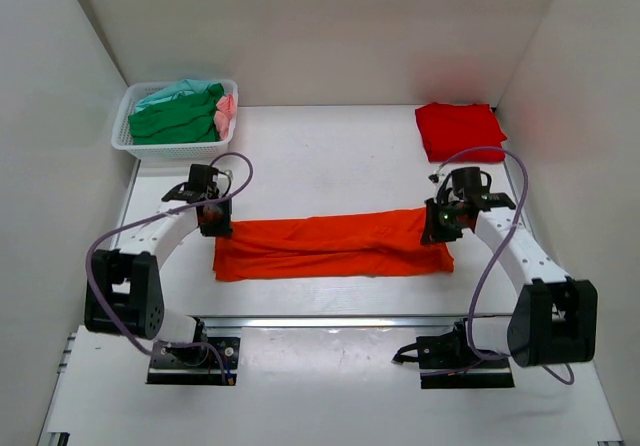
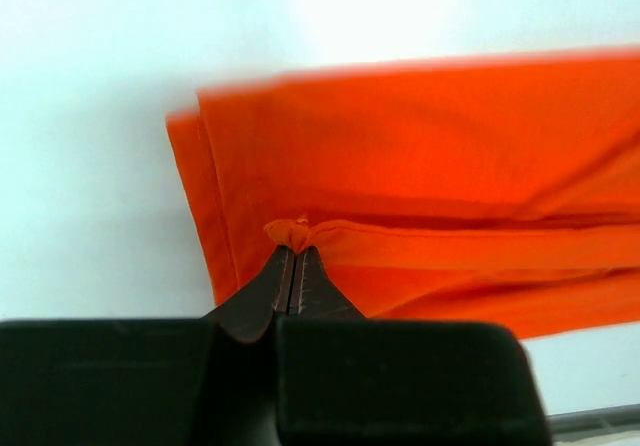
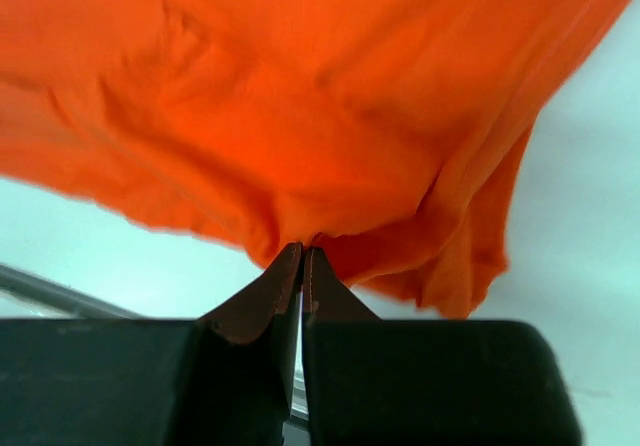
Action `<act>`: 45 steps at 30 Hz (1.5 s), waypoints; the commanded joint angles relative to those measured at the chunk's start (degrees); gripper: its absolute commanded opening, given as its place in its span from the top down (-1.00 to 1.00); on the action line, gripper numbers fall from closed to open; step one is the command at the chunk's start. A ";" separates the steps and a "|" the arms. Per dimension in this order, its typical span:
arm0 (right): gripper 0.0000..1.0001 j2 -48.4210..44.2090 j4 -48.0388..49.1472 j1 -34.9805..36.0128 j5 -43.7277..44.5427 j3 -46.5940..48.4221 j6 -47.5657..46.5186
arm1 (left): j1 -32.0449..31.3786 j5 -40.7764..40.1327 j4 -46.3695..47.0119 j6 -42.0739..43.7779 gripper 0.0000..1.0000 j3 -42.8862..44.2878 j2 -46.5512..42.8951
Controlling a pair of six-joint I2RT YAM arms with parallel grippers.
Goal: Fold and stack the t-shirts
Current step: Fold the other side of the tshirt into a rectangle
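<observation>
left tool (image 2: 293,251) and right tool (image 3: 302,250) are each clamped tight on the orange t-shirt (image 1: 330,247).

The place looks like a robot laboratory test cell. Plain white panel walls (image 1: 300,26) close in a flat white table (image 1: 330,161). Two white-and-black robot arms (image 1: 165,228) (image 1: 515,251) with purple cables (image 1: 96,266) are bolted on black base plates (image 1: 192,359) beside a metal rail (image 1: 330,322).

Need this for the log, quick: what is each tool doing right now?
Left tool: closed, pinching a fold of the orange t-shirt.
Right tool: closed, gripping the other end of the orange t-shirt.
</observation>
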 commanded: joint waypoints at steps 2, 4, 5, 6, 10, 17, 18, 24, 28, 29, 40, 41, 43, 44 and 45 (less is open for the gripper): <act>1.00 9.73 7.43 -1.63 -0.83 12.55 -0.81 | 1.62 1.34 4.33 -1.23 1.00 11.37 8.05; 1.00 17.36 6.56 -1.72 -0.30 22.98 -0.99 | 2.50 2.92 3.54 -1.50 1.00 20.40 14.19; 0.99 20.61 6.21 -1.64 0.40 25.29 -0.99 | 2.15 3.19 3.28 -1.67 1.00 23.92 15.69; 1.00 22.39 5.85 -2.07 0.84 29.93 -0.73 | 2.84 3.37 3.10 -1.85 1.00 25.70 17.62; 1.00 32.40 2.70 -2.60 1.55 45.67 -3.45 | 3.11 3.28 4.23 -2.46 1.00 34.40 23.08; 1.00 44.28 3.03 -2.43 3.39 58.71 -4.77 | 4.52 3.19 7.93 -2.91 1.00 40.30 28.71; 1.00 44.90 3.13 -2.17 3.39 59.59 -4.77 | 4.96 3.19 8.02 -2.99 1.00 40.39 29.33; 1.00 46.84 3.82 -1.29 4.18 58.55 -4.95 | 4.96 2.76 8.64 -2.64 1.00 37.59 29.16; 1.00 42.89 5.93 -0.23 4.63 50.30 -4.16 | 5.57 2.32 10.83 -2.64 1.00 32.67 27.58; 1.00 40.53 6.37 0.12 4.80 47.15 -3.98 | 5.49 2.40 10.66 -2.38 1.00 31.70 27.58; 0.99 20.66 10.86 1.44 4.63 21.46 -2.05 | 5.05 3.46 13.11 -0.27 1.00 21.50 22.48; 1.00 18.99 10.86 1.79 4.54 19.80 -1.79 | 5.14 3.37 14.68 0.17 1.00 19.41 20.56; 1.00 16.44 10.77 1.09 4.62 17.33 -1.87 | 5.05 3.55 17.85 0.79 1.00 15.44 17.75; 1.00 15.73 10.95 1.09 4.45 16.19 -2.05 | 5.14 3.72 19.60 1.05 1.00 12.91 15.47; 1.00 14.25 10.86 1.00 4.45 14.44 -1.79 | 5.40 4.42 21.19 1.14 1.00 10.54 12.84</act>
